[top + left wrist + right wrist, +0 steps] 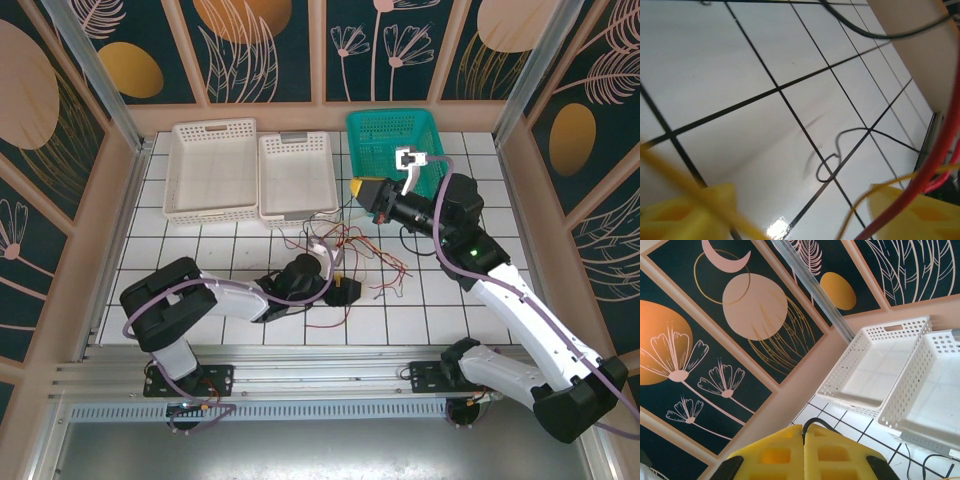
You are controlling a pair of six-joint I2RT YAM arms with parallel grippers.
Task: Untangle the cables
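While red, black and yellow cables (345,255) lie tangled on the tiled bench (200,260), the left hand (800,212) stands wide, one red and one yellow strand crossing its fingers; the right hand (804,450), pressed closed, hangs raised near one green basket (395,140) beside two white baskets (212,170)

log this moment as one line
left pincer: open, low | thin red and yellow wires: across its gap | right pincer: shut, raised

I'm working in a robotics lab cell: black-and-white robot arms (520,310) bolted to a ribbed aluminium rail (330,378), a white grid-lined counter (160,250), and dark floral printed wall panels (250,45) boxing everything in.
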